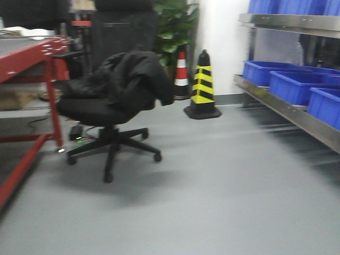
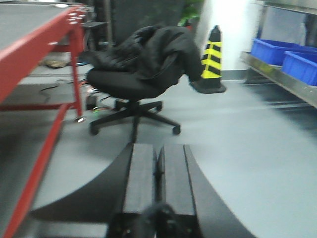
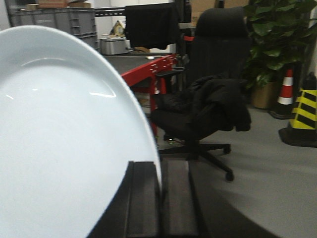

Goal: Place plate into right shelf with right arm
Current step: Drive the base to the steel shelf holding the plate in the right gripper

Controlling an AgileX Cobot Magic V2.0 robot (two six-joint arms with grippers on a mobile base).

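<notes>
A large white plate (image 3: 64,144) fills the left of the right wrist view, held on edge. My right gripper (image 3: 160,171) is shut on the plate's rim, one finger on each face. My left gripper (image 2: 158,153) is shut and empty, held above the grey floor. The metal shelf (image 1: 289,109) runs along the right wall in the front view, its lower level holding blue bins (image 1: 297,85); it also shows in the left wrist view (image 2: 282,82). Neither gripper appears in the front view.
A black office chair (image 1: 114,111) draped with a dark jacket stands mid-floor. A red workbench (image 1: 32,58) is at the left. A yellow-black cone (image 1: 202,85) and an orange-white cone (image 1: 181,69) stand by the far wall near a plant (image 1: 172,26).
</notes>
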